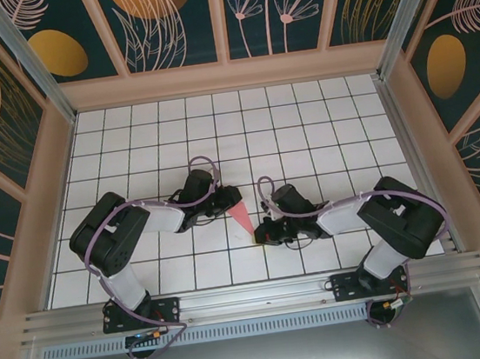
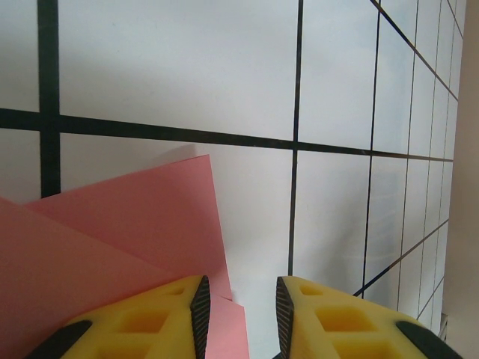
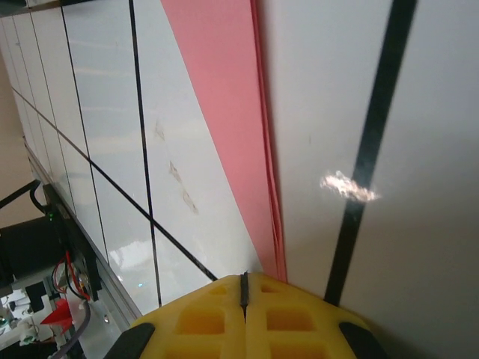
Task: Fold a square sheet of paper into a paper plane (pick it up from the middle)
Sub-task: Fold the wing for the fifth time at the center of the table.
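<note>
The pink-red sheet of paper (image 1: 241,217) lies on the tiled table between the two grippers, folded into a narrow pointed triangle with its point toward the arms. My left gripper (image 1: 227,204) is at its wide far end. In the left wrist view the gripper (image 2: 242,288) stands open, its left finger (image 2: 161,314) over the layered paper (image 2: 127,224), with a paper flap edge in the gap. My right gripper (image 1: 262,229) is at the narrow near end. In the right wrist view the gripper (image 3: 243,277) is shut, its tip resting at the folded paper's stacked edges (image 3: 224,90).
The white grid table (image 1: 304,128) stretches beyond the arms to patterned walls at the back and sides. An aluminium rail (image 1: 254,296) runs along the near edge. Cables and the rail show at the lower left of the right wrist view (image 3: 45,299).
</note>
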